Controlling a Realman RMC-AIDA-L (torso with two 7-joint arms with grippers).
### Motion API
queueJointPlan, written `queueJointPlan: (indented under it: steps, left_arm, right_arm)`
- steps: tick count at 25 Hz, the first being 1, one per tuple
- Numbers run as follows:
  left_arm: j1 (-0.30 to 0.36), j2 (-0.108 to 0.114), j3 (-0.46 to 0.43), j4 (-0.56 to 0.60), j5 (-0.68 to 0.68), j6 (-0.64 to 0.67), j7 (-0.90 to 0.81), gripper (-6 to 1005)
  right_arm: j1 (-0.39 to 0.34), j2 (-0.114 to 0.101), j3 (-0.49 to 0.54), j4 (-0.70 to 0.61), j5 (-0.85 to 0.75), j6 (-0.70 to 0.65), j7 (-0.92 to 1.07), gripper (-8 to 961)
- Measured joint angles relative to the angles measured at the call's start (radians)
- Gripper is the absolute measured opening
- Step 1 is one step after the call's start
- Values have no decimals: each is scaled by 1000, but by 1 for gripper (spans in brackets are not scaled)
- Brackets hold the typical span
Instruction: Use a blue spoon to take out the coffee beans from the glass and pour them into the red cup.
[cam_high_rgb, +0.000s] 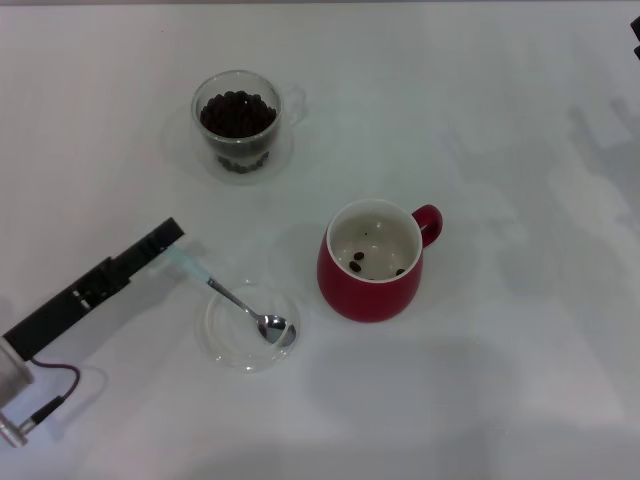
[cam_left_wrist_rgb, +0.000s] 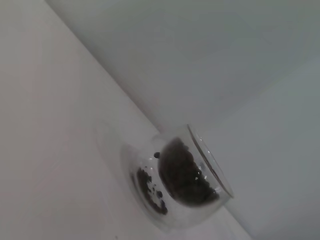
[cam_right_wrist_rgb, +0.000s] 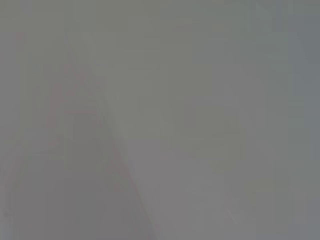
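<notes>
head view: my left claw (cam_high_rgb: 172, 240) sits at the blue spoon (cam_high_rgb: 235, 299) handle tip, can't tell if clamped; bowl lies in clear dish (cam_high_rgb: 225, 335). red cup (cam_high_rgb: 372, 260) w/ few beans, glass (cam_high_rgb: 238, 122) beyond. left wrist view: glass (cam_left_wrist_rgb: 180, 180) w/ coffee beans (cam_left_wrist_rgb: 184, 172). right wrist view: blank.

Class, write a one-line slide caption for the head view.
Left gripper at blue spoon handle, bowl in clear dish.
</notes>
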Motion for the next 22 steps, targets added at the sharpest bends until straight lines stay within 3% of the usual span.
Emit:
queueJointPlan:
  steps: [6,9,13,18,22]
  left_arm:
    - [40,13,-110,3,-1,-1,2,853]
    - [66,7,-244,22,-2,14,63,851]
    - [67,-28,-414,26,-22,52,321,849]
    - [-6,-27,-442,-87,-185,73,716,846]
    - [-27,-32,-452,-108,-357,73,885,844]
  right_arm:
    - [-1,0,1,0,-1,1,11,740]
    - [-3,0,4,2,-1,2,10,740]
    - [3,2,2,19,0,8,-70,741]
    - [8,3,0,14,-1,30,-90,741]
    - [12,4,0,14,0,73,-94,739]
